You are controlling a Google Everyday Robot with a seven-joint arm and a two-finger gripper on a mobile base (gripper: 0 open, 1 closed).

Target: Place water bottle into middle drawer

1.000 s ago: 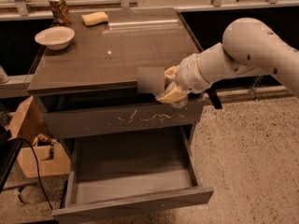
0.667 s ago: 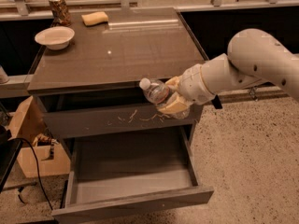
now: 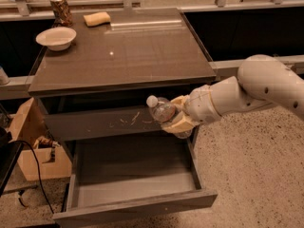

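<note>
The water bottle (image 3: 163,110) is clear with a white cap pointing up and to the left. My gripper (image 3: 178,119) is shut on it, holding it tilted in front of the scratched grey drawer front (image 3: 114,122), above the back right part of the open middle drawer (image 3: 134,207). The middle drawer is pulled out wide, and its grey inside shows nothing in it. My white arm (image 3: 256,90) reaches in from the right.
On the cabinet top (image 3: 123,51) stand a white bowl (image 3: 56,37), a patterned can (image 3: 61,10) and a yellow sponge (image 3: 97,18) at the back left. A cardboard box (image 3: 29,141) and black cable (image 3: 33,165) lie on the floor at the left.
My gripper with the bottle has moved down and a little right, from the cabinet top's front edge to the scratched drawer front, over the open drawer.
</note>
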